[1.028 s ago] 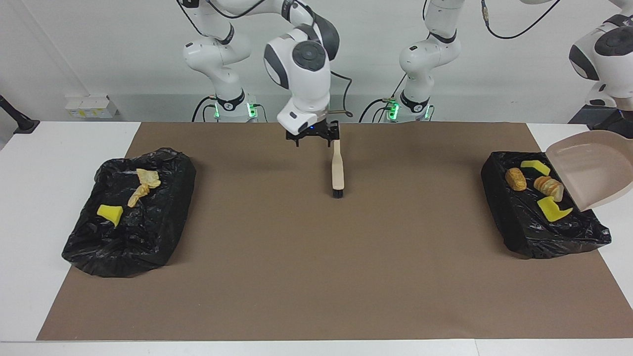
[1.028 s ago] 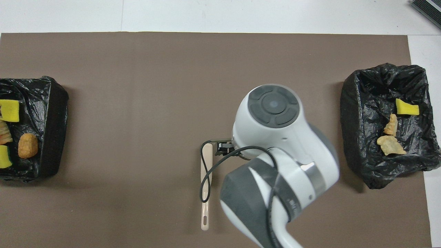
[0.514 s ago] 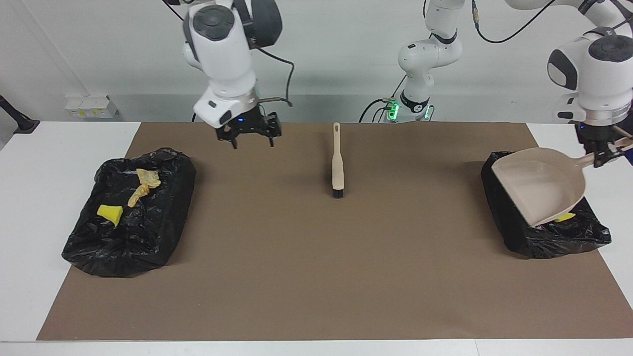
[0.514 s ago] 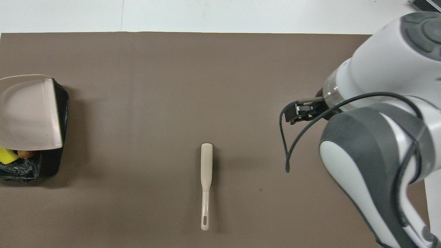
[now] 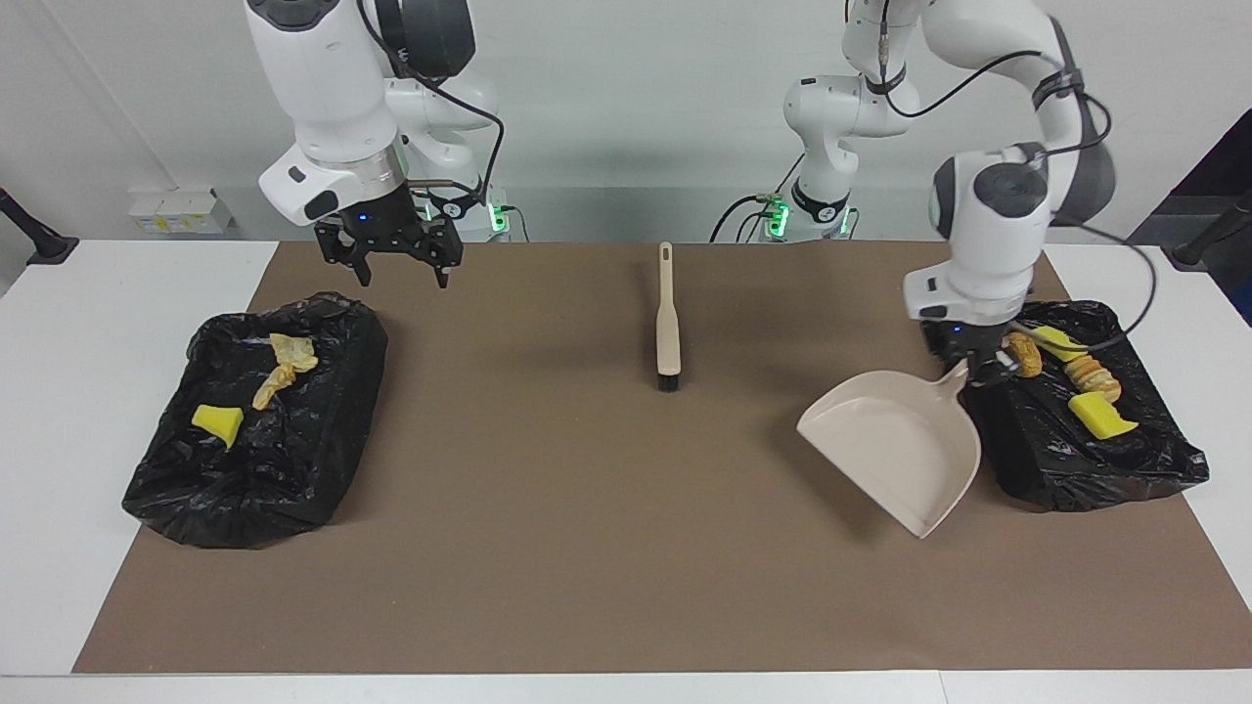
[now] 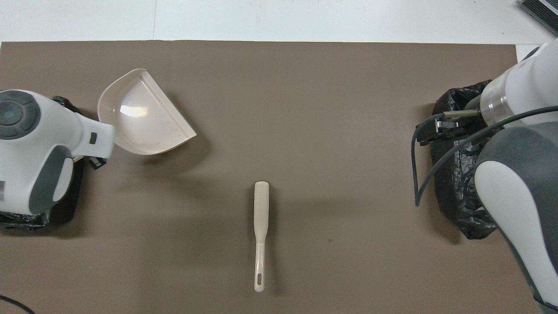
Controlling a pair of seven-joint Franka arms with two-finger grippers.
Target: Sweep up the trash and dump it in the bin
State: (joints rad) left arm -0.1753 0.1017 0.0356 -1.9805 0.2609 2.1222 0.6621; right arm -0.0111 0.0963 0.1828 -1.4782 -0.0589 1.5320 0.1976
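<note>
My left gripper (image 5: 978, 369) is shut on the handle of the empty beige dustpan (image 5: 895, 448) (image 6: 144, 115). The pan hangs tilted over the brown mat, beside the black-lined bin (image 5: 1125, 469) at the left arm's end. Several trash pieces lie in that bin: an orange lump (image 5: 1024, 354), a striped pastry (image 5: 1091, 374) and yellow sponge chunks (image 5: 1100, 416). The beige brush (image 5: 667, 318) (image 6: 260, 231) lies on the mat in the middle, untouched. My right gripper (image 5: 399, 274) hangs open and holds nothing, over the mat by the second bin.
The second black-lined bin (image 5: 293, 479) (image 6: 457, 183) sits at the right arm's end and holds a yellow sponge (image 5: 217, 422) and tan crumpled pieces (image 5: 284, 367). The brown mat (image 5: 587, 548) covers most of the white table.
The left gripper swung the dustpan off its bin and lowered it over the mat beside it, uncovering the trash. The right gripper left the brush and moved toward its own end.
</note>
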